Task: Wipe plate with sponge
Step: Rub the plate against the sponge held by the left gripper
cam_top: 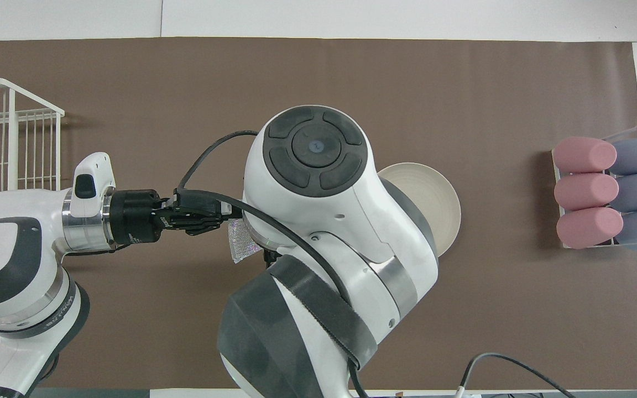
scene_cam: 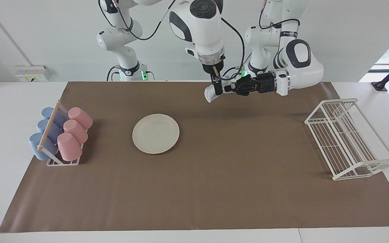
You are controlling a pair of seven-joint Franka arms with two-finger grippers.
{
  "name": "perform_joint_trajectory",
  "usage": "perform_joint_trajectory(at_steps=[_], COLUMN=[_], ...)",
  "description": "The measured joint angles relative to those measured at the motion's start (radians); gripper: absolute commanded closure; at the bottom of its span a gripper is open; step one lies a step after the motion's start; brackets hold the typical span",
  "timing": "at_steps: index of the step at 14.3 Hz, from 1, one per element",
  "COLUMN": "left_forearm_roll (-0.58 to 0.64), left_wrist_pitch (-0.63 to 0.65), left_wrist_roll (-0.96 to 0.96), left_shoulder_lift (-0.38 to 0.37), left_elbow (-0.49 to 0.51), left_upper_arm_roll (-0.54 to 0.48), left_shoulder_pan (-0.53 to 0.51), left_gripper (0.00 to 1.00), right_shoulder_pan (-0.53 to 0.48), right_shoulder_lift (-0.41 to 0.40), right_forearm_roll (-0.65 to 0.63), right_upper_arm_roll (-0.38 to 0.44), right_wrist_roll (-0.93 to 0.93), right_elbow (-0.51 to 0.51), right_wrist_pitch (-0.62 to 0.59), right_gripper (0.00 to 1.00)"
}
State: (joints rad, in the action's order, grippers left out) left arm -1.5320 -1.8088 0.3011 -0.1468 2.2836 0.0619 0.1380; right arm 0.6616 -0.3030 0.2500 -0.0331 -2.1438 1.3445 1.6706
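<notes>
The cream-white plate point(scene_cam: 155, 133) lies flat on the brown mat toward the right arm's end; in the overhead view my right arm covers part of the plate point(cam_top: 441, 204). My left gripper point(scene_cam: 226, 89) reaches in level above the mat, midway from front to back, shut on the glittery sponge point(scene_cam: 210, 93), which hangs from its tip. My right gripper point(scene_cam: 217, 88) points straight down at the sponge, open, with a finger beside it. From overhead, the left gripper point(cam_top: 230, 213) and a strip of the sponge point(cam_top: 240, 243) show, and the right arm hides its own gripper.
A small rack of pink and blue cups point(scene_cam: 61, 135) stands at the right arm's end of the mat. A white wire dish rack point(scene_cam: 346, 138) stands at the left arm's end. Bare brown mat point(scene_cam: 214, 189) stretches away from the robots.
</notes>
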Motion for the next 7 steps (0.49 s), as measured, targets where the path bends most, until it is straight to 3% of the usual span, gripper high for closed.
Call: perform_joint_trajectory(at_steps=[2, 4, 7], left_forearm_roll=[0.0, 0.0, 0.0], left_wrist_pitch=[0.002, 0.009, 0.02], left_wrist_roll=[0.0, 0.0, 0.0], left_shoulder_lift=[0.0, 0.0, 0.0], left_elbow=[0.001, 0.001, 0.001], left_upper_arm_roll=[0.0, 0.001, 0.003], left_shoulder_pan=[0.0, 0.0, 0.0], left_gripper=[1.0, 1.0, 1.0], right_shoulder_pan=[0.0, -0.002, -0.012], right_shoulder_lift=[0.01, 0.021, 0.038], right_forearm_roll=[0.0, -0.001, -0.001], right_upper_arm_roll=[0.001, 0.007, 0.016], right_wrist_roll=[0.021, 0.066, 0.129], right_elbow=[0.015, 0.017, 0.017], right_wrist_pitch=[0.001, 0.004, 0.013], right_gripper=[0.73, 1.0, 1.0])
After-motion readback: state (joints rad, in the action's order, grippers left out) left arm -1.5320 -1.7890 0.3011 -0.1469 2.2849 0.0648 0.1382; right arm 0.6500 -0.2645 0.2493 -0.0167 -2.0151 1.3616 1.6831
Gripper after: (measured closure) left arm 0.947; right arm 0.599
